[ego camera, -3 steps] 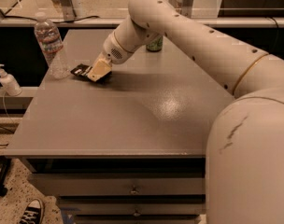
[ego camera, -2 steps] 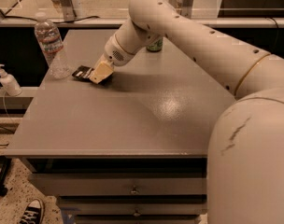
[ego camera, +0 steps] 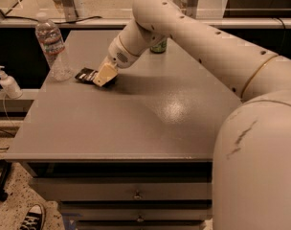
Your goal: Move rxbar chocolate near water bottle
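Note:
The rxbar chocolate [ego camera: 85, 75] is a thin black wrapped bar lying on the grey table [ego camera: 136, 119] at the back left. Its right end is covered by my gripper [ego camera: 103, 76], whose tan fingers sit down at the bar. The water bottle [ego camera: 51, 47], clear with a white cap and red-and-white label, stands upright just left of the bar, a short gap away. My white arm reaches in from the right and hides much of the right side.
A green soda can [ego camera: 159, 46] stands at the table's back edge, partly behind my arm. A small white pump dispenser bottle [ego camera: 7, 83] sits on a lower ledge to the left. Drawers run below the table front; a shoe [ego camera: 34, 218] is on the floor.
My gripper and the bar have shifted slightly right, away from the water bottle. The bottle and can have not moved.

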Available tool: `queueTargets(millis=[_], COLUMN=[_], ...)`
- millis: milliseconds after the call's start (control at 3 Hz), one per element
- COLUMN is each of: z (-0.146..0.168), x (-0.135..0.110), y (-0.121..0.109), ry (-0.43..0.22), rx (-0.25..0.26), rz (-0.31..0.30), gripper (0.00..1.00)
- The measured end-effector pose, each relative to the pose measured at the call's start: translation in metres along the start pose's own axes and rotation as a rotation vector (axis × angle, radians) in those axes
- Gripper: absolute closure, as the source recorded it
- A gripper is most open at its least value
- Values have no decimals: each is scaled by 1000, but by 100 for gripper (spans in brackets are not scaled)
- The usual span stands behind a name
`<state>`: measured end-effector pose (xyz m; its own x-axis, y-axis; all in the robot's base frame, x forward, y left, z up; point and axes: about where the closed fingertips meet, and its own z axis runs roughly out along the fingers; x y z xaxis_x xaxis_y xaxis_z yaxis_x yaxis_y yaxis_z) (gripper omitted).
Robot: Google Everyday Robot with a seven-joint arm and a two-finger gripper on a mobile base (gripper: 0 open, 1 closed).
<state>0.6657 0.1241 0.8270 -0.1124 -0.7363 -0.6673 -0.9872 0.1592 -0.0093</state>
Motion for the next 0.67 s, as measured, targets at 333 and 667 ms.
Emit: queueTargets(millis=[333,667], z=[0,1], x=[0,5], y=[0,1], ry=[0,15], rx=[0,-11], rz=[0,5], gripper=[35,12])
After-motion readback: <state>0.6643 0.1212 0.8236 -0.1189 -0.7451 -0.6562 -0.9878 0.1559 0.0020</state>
